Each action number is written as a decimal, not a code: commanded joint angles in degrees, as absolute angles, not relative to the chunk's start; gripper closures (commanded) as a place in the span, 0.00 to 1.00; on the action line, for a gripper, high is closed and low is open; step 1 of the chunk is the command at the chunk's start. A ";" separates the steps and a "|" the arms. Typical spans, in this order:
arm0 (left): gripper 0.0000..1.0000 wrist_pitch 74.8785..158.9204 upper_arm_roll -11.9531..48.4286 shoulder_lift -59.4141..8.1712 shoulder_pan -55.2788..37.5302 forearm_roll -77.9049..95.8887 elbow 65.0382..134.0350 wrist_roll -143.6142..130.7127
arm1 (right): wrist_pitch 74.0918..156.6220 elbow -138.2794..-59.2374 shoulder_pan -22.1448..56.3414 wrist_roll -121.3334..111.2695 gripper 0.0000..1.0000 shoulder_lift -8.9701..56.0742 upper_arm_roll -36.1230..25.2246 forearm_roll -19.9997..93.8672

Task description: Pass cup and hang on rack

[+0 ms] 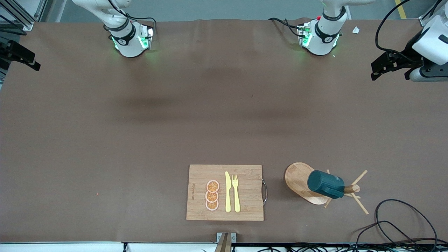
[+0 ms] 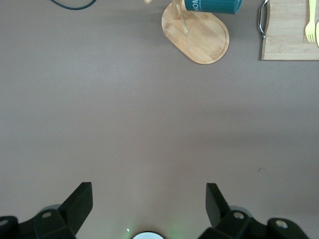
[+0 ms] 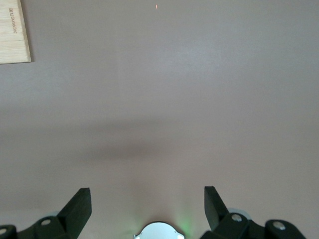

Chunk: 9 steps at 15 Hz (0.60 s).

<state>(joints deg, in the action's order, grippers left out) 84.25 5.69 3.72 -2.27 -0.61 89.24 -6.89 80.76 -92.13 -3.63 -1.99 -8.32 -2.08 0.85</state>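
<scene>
I see the cup (image 1: 326, 184) hanging on the rack (image 1: 301, 182), beside the board (image 1: 225, 192). Left gripper (image 2: 148, 204) and right gripper (image 3: 147, 203) hover over bare counter (image 1: 140, 140), jaws apart, empty. My worry: a bump could tip the rack.

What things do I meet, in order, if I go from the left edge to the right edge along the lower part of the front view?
Cutting board → orange slices → knife → fork → board's metal handle → rack → cup → black cable.
</scene>
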 commanded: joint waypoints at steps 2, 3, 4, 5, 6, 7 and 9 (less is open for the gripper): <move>0.00 84.90 5.80 5.19 -2.72 -0.09 90.62 -5.36 | 80.95 -92.55 -4.57 -2.46 0.00 -8.79 -1.32 0.88; 0.00 84.82 5.80 5.10 -2.72 -0.09 90.62 -4.23 | 80.95 -92.55 -4.57 -2.37 0.00 -8.79 -1.32 0.88; 0.00 84.73 5.71 5.10 -2.64 0.00 90.62 -3.52 | 80.95 -92.55 -4.57 -2.37 0.00 -8.79 -1.32 0.88; 0.00 84.73 5.71 5.01 -2.55 0.00 90.53 -3.52 | 81.03 -92.55 -4.57 -2.37 0.00 -8.79 -1.32 0.88; 0.00 84.73 5.71 4.66 -2.46 0.00 89.83 -3.52 | 81.04 -92.55 -4.66 -2.37 0.00 -8.79 -1.32 0.88; 0.00 84.73 5.71 4.31 -2.37 0.00 88.87 -3.86 | 81.04 -92.55 -4.75 -2.37 0.00 -8.79 -1.32 0.88; 0.00 84.73 5.71 3.25 -2.55 0.00 87.63 -4.48 | 81.04 -92.55 -4.75 -2.37 0.00 -8.79 -1.32 0.88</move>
<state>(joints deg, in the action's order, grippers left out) 84.47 5.72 3.70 -2.68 -0.59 89.04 -4.64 80.76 -92.13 -3.63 -2.00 -8.32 -2.07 0.85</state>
